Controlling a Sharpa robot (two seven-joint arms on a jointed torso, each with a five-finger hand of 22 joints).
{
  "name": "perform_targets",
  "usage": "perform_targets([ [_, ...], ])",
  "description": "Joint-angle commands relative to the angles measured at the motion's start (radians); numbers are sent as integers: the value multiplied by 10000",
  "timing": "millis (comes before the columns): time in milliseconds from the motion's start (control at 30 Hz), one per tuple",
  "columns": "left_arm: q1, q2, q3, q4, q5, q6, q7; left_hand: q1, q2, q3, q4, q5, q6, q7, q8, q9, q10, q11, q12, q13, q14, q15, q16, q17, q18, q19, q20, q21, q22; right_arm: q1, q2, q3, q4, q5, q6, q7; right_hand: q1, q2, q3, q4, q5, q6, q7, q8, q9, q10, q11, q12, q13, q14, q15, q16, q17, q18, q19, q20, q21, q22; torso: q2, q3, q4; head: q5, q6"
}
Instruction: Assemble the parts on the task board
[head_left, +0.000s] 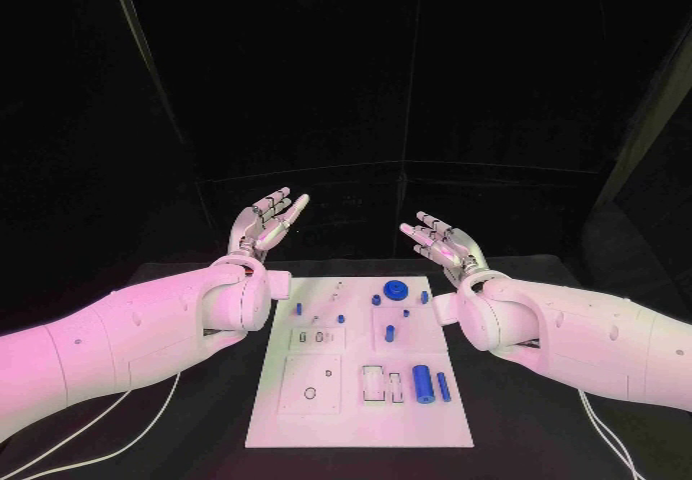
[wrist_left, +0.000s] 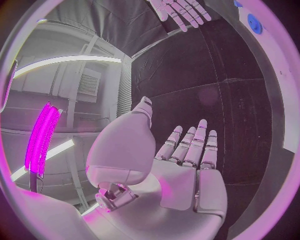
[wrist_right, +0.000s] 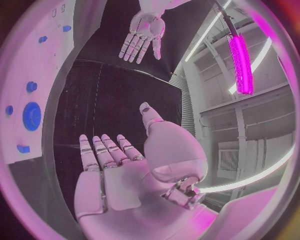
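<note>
Two silver hands are raised above the far end of the black table (head_left: 534, 420), palms facing back toward the robot, fingers straight and apart, with nothing in either. From the head camera, the left hand (head_left: 268, 225) sits at about eleven o'clock from the task board (head_left: 361, 420), and the right hand (head_left: 444, 243) at about one o'clock from it; the two are well apart, with dark background between them. Neither hand touches the board or any part.

The task board lies flat in the middle of the table between the two white forearms, its long side running away from the robot. At its far end, toward twelve o'clock, a round blue gear (head_left: 392, 290) sits near the right-hand corner. Small blue pegs (head_left: 299, 309) lie toward the left edge of the board. Toward five o'clock on the board a thick blue cylinder (head_left: 423, 385) lies on its side, with a thinner blue rod (head_left: 443, 386) just beside it on the right. Dark outlined cut-outs mark the near left quarter of the board.

The left wrist camera shows the left hand's open palm, the right hand beyond it, and a corner of the board. The right wrist camera shows the empty right palm and the gear on the board's edge.
</note>
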Motion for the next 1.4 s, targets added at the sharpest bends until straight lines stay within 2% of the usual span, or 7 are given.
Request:
perform_targets([
  [33,51,47,-18,-104,326,833,676,321,1,7,93,49,163,879,67,25,169,41,68,25,195,64,64,25,184,94,105,61,21,156,124,-115,-293,-759,1891,-404,1756,5,361,-1167,-48,1952,1511,450,246,2607,211,507,257,2899,150,673,296,620,1632,24,760,354,0,1,-2,0,0],
  [267,51,47,-18,-104,326,833,676,438,46,47,41,53,726,1035,166,87,868,228,164,85,1146,133,241,138,211,484,112,216,95,305,249,-261,-590,-943,2439,-525,2364,-106,766,-2080,15,6158,1066,1384,619,6544,-404,1370,375,6765,-574,1637,455,1353,5031,-36,2448,1035,0,1,-2,0,0],
  [300,54,-411,-19,142,484,999,793,487,58,51,25,54,926,1076,198,105,1137,280,197,104,1539,152,317,180,205,664,116,282,125,331,39,-257,-897,-3977,804,-623,2368,-143,855,-2138,27,6349,1013,1362,578,6797,-472,1339,334,7071,-665,1654,424,1368,5231,-100,2572,1065,55,-10,12,26,-50],
  [433,62,-598,-20,332,485,1065,837,754,140,12,-134,64,2891,1072,615,312,3967,129,730,340,3086,-153,906,385,476,3750,70,1320,639,457,38,-256,-991,-4968,722,-853,2149,-213,1100,-2135,-79,6861,963,1256,453,7384,-586,1134,308,7659,-828,1533,369,1360,5597,-250,2825,1110,136,-2,11,23,-47],
  [633,83,-965,-20,769,382,1138,837,1149,261,-209,-561,46,4748,757,937,391,5653,-299,1054,312,4808,-701,1425,544,731,5542,-214,2222,904,710,5,-254,-1005,-6625,847,-1332,2111,-464,1377,-2162,-70,7273,849,1051,388,7912,-729,842,312,8507,-1063,1503,419,1362,6169,-514,3280,1249,304,7,-4,49,-2],
  [1000,143,-1779,-20,2065,153,1474,605,1383,418,-352,-971,56,5224,663,870,294,6307,-464,1004,287,5609,-940,1489,747,720,6401,-484,2545,925,1325,162,-250,-1046,-10119,1590,-2802,2461,-1002,1841,-2158,433,8348,424,1104,444,9602,-1325,869,362,10753,-1871,2093,885,1328,7267,-1390,5377,2394,906,-2,62,1,258],
  [1400,223,-2358,-21,3419,118,1617,531,1467,441,-363,-1101,57,5241,658,817,274,6284,-462,933,269,5612,-939,1416,762,713,6446,-493,2533,894,1599,520,-235,-857,-13698,2347,-4227,2095,-1353,1973,-2094,74,8400,320,674,400,9608,-1474,383,385,12754,-2292,3287,2027,1355,8005,-1835,7583,3682,1646,-22,206,-33,467],
])
